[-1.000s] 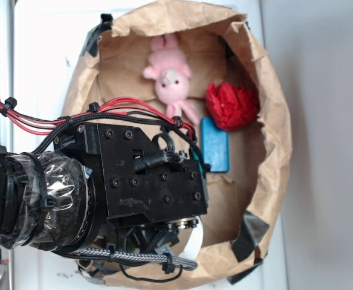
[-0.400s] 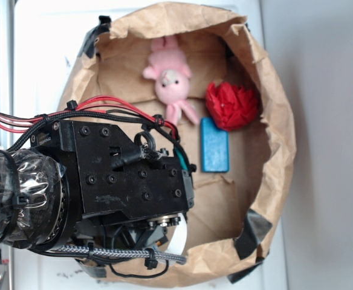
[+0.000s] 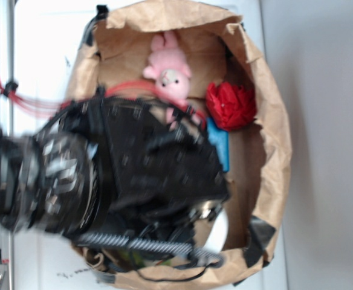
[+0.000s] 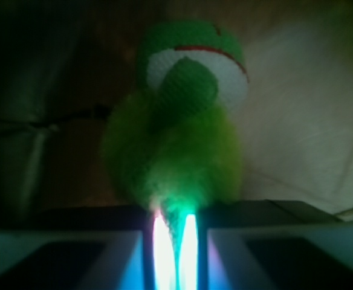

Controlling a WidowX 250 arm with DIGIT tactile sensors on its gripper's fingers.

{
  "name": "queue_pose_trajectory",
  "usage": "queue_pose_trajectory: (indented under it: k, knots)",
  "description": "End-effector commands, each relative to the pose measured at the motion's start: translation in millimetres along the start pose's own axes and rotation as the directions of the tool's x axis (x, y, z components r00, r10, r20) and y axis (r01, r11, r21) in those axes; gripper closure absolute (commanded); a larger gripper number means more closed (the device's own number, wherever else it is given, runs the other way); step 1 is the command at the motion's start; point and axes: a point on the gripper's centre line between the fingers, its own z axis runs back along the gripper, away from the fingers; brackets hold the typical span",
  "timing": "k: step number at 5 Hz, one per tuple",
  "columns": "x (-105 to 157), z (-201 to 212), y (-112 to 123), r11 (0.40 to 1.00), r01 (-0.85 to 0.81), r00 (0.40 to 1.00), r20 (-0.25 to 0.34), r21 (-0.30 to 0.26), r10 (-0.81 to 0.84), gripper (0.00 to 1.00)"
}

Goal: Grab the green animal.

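The green animal [image 4: 176, 139] fills the middle of the wrist view: lime-green plush with a whitish face patch at its top. Its lower end is pinched in the narrow gap between my gripper [image 4: 173, 217] fingers, which are shut on it. In the exterior view my black wrist housing [image 3: 158, 169] is blurred by motion and sits over the middle of the brown paper bag [image 3: 273, 139]. It hides both the fingers and the green animal there.
A pink plush bunny [image 3: 171, 75] lies at the back of the bag. A red ruffled object [image 3: 231, 106] sits to its right. A blue block [image 3: 220, 145] is half covered by my wrist. Crumpled bag walls ring everything, with black tape [image 3: 258, 235] at the front right.
My arm has swung up and to the right with motion blur, now overlapping the blue block and the pink bunny's ears. The other items have not moved.
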Motion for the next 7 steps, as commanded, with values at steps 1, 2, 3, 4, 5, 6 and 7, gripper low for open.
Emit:
queue_pose_trajectory:
  k: [1,2,3,4,5,6,7]
  knots:
    - [-16,93,23,0.927,-0.351,0.912,0.272,0.135,0.306,1.00]
    - [-26,118,10,0.811,-0.553,0.800,0.396,0.194,0.451,1.00]
    - [-37,139,-2,0.632,-0.736,0.667,0.423,0.243,0.613,1.00]
    - [-38,147,-20,0.438,-0.874,0.486,0.405,0.212,0.774,1.00]
    - [-39,150,-31,0.293,-0.906,0.391,0.336,0.307,0.857,1.00]
    - [-44,146,-39,0.242,-0.914,0.341,0.295,0.325,0.893,1.00]
    - [-46,137,-40,0.249,-0.910,0.354,0.313,0.331,0.881,1.00]
